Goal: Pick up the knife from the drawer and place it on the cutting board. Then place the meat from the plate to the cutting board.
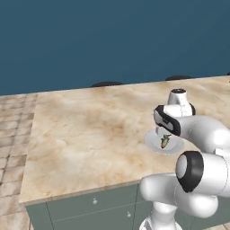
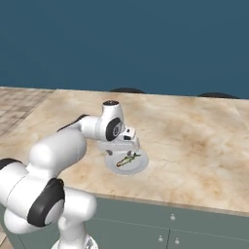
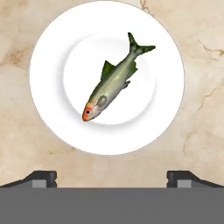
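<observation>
Tool (image 3: 112,177) spread wide, nothing between the tips, hanging above the plate (image 3: 48,105) and looking straight down on it. Meat (image 3: 111,83) lies in the plate's middle, just ahead of the tool tips in the hand view; its long axis runs diagonally there, reddish head toward lower left, tail toward upper right, so the tips' line sits skew to the body and likely needs a wrist roll before descent. Plate sits on the marble table (image 1: 81,134), near its front edge. In the base views the arm is folded forward, elbow high, hand (image 2: 122,138) pointing down over the plate's near rim. Knife and cutting board: can't tell where from here.
</observation>
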